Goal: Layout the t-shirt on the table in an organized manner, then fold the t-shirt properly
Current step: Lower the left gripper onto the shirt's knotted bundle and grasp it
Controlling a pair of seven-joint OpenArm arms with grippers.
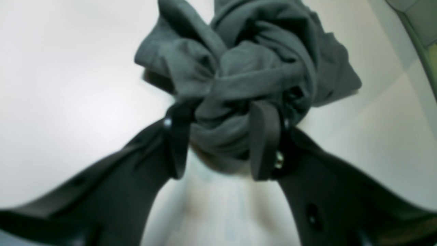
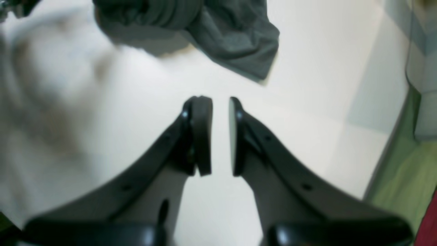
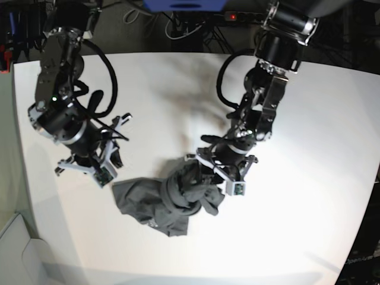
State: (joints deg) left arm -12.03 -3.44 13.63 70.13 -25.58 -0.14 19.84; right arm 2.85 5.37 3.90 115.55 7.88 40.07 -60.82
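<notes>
**Base view: bunched t-shirt under the open left gripper, right arm free beside it**

Base view, near to far. Nearest the front edge of the table [image 3: 309,237] lies the t-shirt [image 3: 155,205], a crumpled dark grey heap a little left of centre. Its long axis runs from the flatter flap at near left up to a twisted knot at right. The left gripper [image 3: 209,172] is over that knot; the left wrist view shows its fingers [image 1: 264,136] partly apart with a thick wad of the t-shirt [image 1: 239,68] beneath them, not clamped. Farther left, the right gripper [image 3: 98,166] hovers just beside the flat end of the cloth, apart from it. In the right wrist view its pads [image 2: 201,133] stand nearly together with a narrow gap and nothing between them; the t-shirt [image 2: 235,41] edge lies ahead of the fingertips, toward the far side of that frame.

Judgement: spreading calls for two grips at opposite ends. The right gripper is nearer the loose flap, and must open before taking it. Bare tabletop surrounds the shirt; nothing obstructs. Beyond the far edge of the table, cables [image 3: 178,24] lie clear of the work.
</notes>
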